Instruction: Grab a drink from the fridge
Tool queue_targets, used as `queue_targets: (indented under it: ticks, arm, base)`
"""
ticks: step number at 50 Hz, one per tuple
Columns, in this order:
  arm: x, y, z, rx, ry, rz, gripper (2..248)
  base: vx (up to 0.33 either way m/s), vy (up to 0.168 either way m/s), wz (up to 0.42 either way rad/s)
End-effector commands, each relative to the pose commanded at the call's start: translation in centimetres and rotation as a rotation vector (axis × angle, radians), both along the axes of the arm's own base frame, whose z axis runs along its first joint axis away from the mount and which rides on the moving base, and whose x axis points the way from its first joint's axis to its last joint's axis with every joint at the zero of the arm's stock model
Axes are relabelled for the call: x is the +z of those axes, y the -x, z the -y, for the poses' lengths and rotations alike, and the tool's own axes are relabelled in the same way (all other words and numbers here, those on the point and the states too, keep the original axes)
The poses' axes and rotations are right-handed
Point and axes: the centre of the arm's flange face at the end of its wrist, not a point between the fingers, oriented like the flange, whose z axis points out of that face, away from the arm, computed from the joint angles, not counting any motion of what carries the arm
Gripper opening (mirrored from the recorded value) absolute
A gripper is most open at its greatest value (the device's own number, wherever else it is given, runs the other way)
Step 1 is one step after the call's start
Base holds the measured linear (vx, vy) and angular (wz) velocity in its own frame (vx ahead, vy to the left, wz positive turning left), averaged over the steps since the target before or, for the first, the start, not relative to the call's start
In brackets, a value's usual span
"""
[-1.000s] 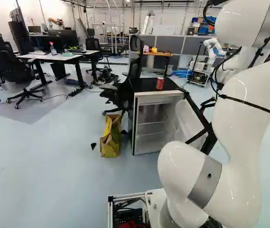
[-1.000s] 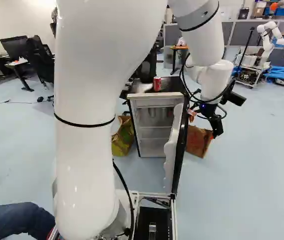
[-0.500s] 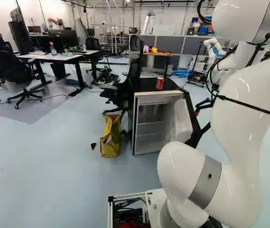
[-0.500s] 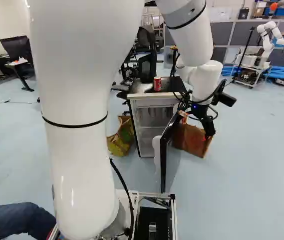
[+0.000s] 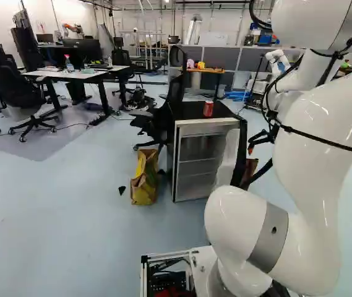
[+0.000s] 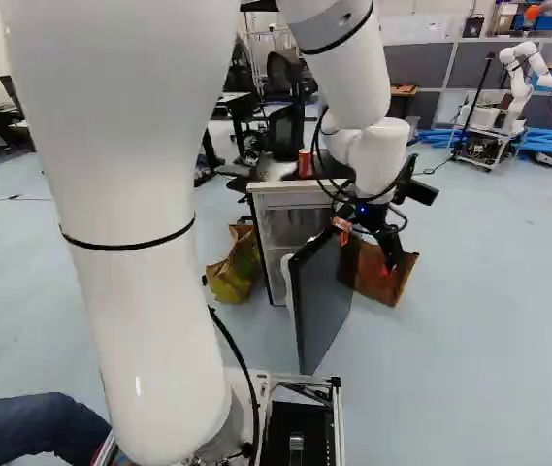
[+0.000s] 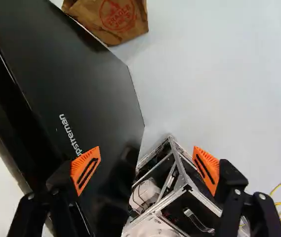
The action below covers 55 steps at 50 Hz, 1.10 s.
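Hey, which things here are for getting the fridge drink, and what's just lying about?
For the job:
black gripper with orange pads
white-framed fridge with black top
its open black door

Just lying about:
brown paper bag
yellow-green bag
red cylindrical can, probably: it's on the fridge, not inside

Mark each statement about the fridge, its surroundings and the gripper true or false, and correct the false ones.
1. A red can stands on top of the fridge. True.
2. The fridge door is closed. False: it stands swung open.
3. The gripper is holding a can. False: it is open, with no can between its fingers.
4. A brown paper bag stands on the floor. True.
5. The yellow bag is inside the fridge. False: it stands on the floor beside it.
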Motion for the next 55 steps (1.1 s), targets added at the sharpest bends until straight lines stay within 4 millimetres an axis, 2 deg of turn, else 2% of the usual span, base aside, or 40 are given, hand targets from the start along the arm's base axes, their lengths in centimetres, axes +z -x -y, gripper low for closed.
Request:
queue_targets:
  ticks: [22, 55]
  arm:
    - [0.0, -0.5, -3.4, 0.113, 0.027, -0.023, 247]
    - [-0.1, -2.5, -8.2, 0.301, 0.077, -0.044, 247]
  base:
    - [0.0, 0.0, 0.0]
    - [0.0, 0.0, 0.0]
